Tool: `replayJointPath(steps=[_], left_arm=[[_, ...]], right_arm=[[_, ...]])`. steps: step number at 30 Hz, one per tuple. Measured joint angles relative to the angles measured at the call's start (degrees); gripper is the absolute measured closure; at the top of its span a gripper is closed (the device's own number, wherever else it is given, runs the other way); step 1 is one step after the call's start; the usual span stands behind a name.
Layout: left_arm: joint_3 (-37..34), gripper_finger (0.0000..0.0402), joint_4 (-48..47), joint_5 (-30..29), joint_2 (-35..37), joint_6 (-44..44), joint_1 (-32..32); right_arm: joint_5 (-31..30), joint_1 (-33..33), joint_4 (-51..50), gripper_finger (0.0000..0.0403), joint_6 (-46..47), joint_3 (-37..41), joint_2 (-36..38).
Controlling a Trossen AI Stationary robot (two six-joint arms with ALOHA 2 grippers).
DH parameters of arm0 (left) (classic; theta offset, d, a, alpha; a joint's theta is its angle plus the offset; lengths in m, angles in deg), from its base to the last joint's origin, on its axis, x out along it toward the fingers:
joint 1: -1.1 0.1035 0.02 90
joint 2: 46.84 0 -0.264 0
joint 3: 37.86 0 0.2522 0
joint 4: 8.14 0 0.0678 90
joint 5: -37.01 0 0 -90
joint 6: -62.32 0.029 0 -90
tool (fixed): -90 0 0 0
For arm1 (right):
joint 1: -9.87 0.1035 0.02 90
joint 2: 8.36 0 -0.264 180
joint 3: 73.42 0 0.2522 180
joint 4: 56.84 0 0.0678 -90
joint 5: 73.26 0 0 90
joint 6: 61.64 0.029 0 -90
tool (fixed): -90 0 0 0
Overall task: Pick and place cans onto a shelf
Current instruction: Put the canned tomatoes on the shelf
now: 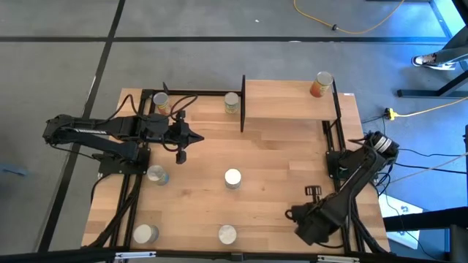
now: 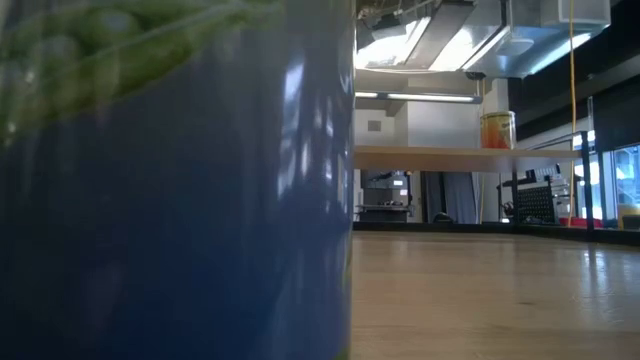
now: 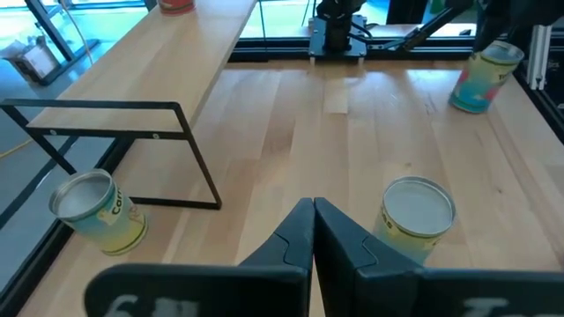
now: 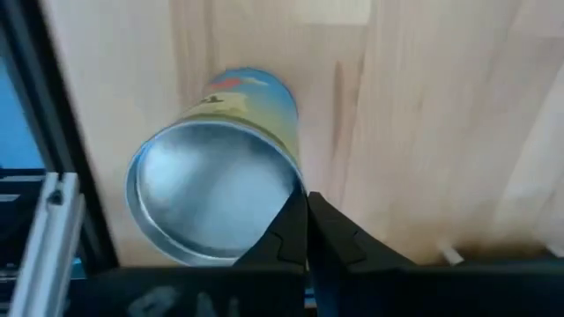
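My right gripper is shut on nothing, fingertips beside a can at the bench's near right corner. Risk: descending shut, I topple it. My left gripper, shut and empty, waits mid-bench. One can stands on the shelf.

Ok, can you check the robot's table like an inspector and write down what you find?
surface: wooden table, flat, bare between the cans.
job's things: one orange can on the shelf; six cans on the table in the high view, one beside the shelf.
clutter: nothing seen.
grippers: left gripper shut, empty, over the table; right gripper shut, its tips at the rim of a blue-and-yellow can, not around it.
cables: yellow cable on the floor; black cables behind the right arm.
surroundings: grey floor; a person's shoe.
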Motion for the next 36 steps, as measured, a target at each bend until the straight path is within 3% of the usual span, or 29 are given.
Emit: replayJointPath(steps=[36], left_arm=[[0.0, 0.0401, -0.1, 0.0, 0.0, 1.1, 0.0]], right_arm=[[0.8, -0.8, 2.2, 0.0374, -2.3, 3.7, 0.3]])
